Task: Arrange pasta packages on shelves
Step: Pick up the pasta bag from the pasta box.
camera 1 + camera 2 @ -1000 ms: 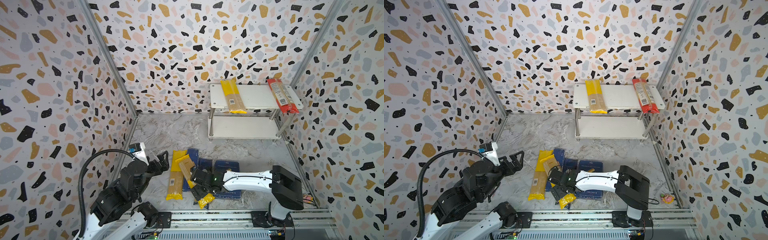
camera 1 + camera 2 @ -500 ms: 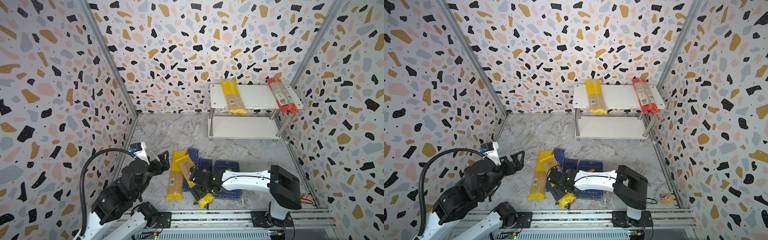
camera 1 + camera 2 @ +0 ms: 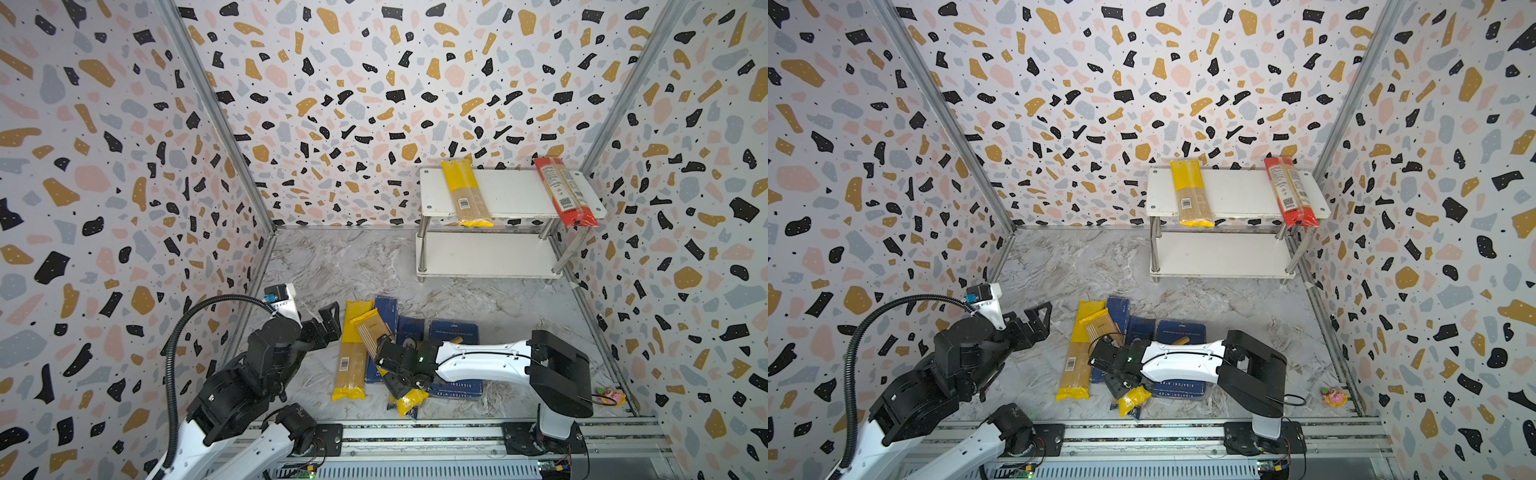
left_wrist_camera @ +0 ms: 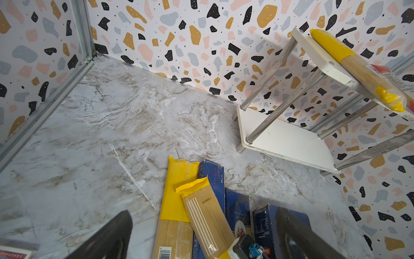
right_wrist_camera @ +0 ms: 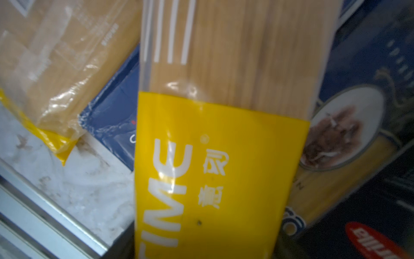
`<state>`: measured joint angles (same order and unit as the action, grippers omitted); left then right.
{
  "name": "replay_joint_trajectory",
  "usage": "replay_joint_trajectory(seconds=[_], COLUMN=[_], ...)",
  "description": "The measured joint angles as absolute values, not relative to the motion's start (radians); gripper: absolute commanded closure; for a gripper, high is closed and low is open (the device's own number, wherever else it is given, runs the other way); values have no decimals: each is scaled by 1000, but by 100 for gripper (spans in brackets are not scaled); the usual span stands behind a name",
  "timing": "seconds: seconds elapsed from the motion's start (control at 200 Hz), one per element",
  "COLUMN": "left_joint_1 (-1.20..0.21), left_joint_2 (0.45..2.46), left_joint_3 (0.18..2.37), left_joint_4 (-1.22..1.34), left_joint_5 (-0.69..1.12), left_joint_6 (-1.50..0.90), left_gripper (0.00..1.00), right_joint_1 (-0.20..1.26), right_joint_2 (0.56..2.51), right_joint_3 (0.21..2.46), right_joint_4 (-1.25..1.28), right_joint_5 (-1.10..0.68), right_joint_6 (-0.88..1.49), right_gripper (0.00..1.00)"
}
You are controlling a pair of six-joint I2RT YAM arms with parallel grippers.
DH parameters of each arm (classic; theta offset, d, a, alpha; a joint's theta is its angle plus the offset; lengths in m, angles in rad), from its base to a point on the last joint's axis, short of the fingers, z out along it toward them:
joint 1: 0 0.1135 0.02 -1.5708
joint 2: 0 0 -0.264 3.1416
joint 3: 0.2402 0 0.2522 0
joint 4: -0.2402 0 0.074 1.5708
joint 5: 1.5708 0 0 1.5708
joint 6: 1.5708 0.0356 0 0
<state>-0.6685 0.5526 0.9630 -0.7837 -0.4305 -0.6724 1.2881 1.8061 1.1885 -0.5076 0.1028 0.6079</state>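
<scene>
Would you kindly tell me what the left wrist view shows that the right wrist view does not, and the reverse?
Only the left wrist view: the two-tier white rack with chrome legs, holding a yellow-ended spaghetti bag and a red bag. Only the right wrist view: white TIME lettering on the tilted yellow-and-clear spaghetti bag, and the flat yellow spaghetti bag's crumpled end by the silver rail. Both: those two floor bags, dark blue packs beneath, the grey marble floor.

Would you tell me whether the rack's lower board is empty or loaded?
Empty: the lower board shows bare white in both top views.
</scene>
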Motion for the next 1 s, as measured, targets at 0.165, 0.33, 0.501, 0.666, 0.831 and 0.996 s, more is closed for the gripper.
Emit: replay_joint_trajectory(seconds=[0.165,0.33,0.501,0.666,0.831,0.996], left_joint_1=[-669,-669,-669,-669,-669,-669], left_joint_2=[557,560,572,587,609,637], left_joint_3=[962,962,962,963,972,984], left_joint_4=[-783,-782,-780,-776,-771,-754], left_joint_5=[-429,-428,-427,-425,-419,-408], left_joint_6=[-669,-666,-666,-666,-665,-665], left_gripper=[0,1,1,1,1,1], right_joint_1=[1286,1286,1287,1272,1221,1173], right_joint_2=[1782,1740,1669,1584,1456,1330], right_joint_3=[1189,1165,1133,1113,1074,1064], right_joint_4=[-516,-516,-535,-542,-536,-558], right_joint_5=[113,99,80,39,-1,-3], right_joint_6=[620,624,623,621,615,596], right_gripper=[69,72,77,84,87,87])
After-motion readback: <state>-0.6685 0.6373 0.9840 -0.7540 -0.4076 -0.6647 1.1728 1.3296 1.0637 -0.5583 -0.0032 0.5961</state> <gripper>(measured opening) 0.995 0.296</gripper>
